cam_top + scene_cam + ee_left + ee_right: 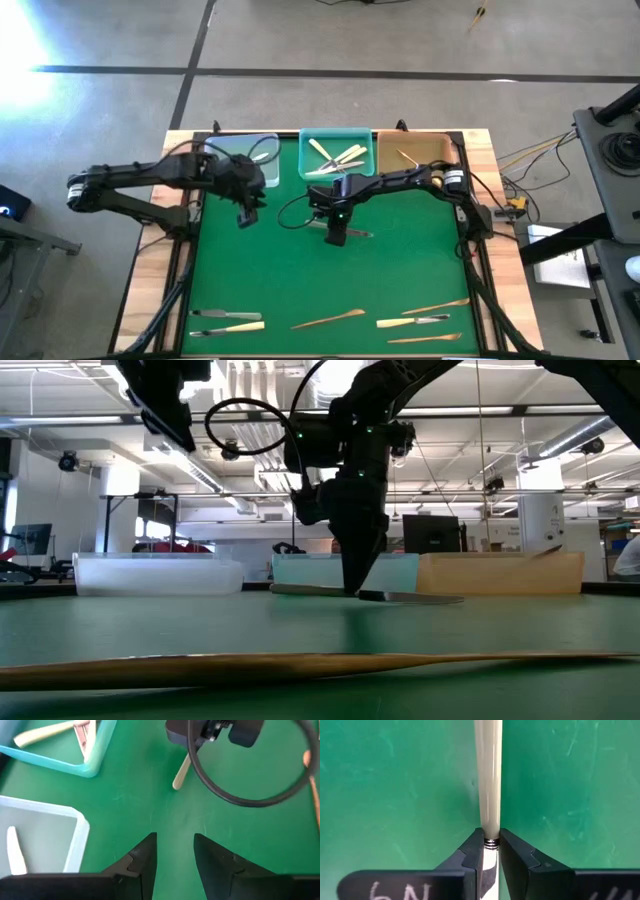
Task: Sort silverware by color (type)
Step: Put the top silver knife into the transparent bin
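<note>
A knife (345, 232) with a cream handle and a silver blade is held just above the middle of the green mat. My right gripper (491, 837) stands over it, shut on it. My left gripper (175, 850) is open and hovers over bare mat beside the clear tray (262, 172), touching nothing. The clear tray holds a silver piece (15, 852). The teal tray (306, 160) holds cream pieces (335, 155), and the brown tray (440, 150) holds a wooden one (407, 157). Several more utensils (328, 320) lie along the near edge. My right gripper pinches the knife between its two fingers where the cream handle meets the blade, at the ringed collar (491, 845). The fingers (355, 575) come from above, pointing down, and lie across the knife. The knife is held level just above the mat (400, 598).
The three trays stand side by side along the far edge. The right arm's black cable (240, 800) loops above the mat between the two grippers. A long wooden piece (300, 663) lies near the front. Open mat stretches between the middle and the near row.
</note>
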Motion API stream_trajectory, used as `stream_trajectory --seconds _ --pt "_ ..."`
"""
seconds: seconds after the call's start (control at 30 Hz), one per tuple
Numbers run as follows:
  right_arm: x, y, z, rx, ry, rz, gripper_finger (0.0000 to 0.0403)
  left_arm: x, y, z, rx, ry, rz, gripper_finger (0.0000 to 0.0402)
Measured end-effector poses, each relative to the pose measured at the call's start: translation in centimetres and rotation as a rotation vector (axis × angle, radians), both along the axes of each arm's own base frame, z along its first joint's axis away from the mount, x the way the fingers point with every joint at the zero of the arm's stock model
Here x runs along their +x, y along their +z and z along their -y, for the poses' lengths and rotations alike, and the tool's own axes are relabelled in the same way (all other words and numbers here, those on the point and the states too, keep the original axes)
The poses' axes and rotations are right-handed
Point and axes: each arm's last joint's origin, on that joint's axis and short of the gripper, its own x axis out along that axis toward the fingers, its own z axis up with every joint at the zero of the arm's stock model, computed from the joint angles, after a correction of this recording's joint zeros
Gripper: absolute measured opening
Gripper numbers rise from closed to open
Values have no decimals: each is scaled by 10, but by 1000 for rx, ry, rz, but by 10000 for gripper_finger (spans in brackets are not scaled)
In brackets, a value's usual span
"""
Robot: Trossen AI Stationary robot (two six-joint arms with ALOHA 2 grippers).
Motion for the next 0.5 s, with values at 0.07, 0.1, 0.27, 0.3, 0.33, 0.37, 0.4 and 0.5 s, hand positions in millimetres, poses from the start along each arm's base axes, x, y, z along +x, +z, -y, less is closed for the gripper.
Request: stream_trajectory --seconds 0.07,0.1,0.27,0.3,0.33,0.37,0.4,0.5 --pt "0 0 -1 -6 17 7 49 4 -15 -1 -6 12 16 112" --pt "0 0 0 -9 24 8 49 6 -22 -1 -11 20 25 112" --pt "1 1 -1 -12 39 16 50 12 -50 -1 -27 16 94 112" --pt "1 1 -1 -12 39 19 50 13 -54 -1 -38 11 117 112" --pt "1 1 -1 -12 38 22 50 15 -59 0 -52 4 141 112" --pt "1 1 -1 -13 39 23 49 16 -62 0 -67 -4 166 112" --pt "1 1 -1 -13 39 24 49 17 -66 1 -83 -12 191 112" --pt "2 1 -1 -14 39 26 49 18 -75 2 -129 -15 236 112"
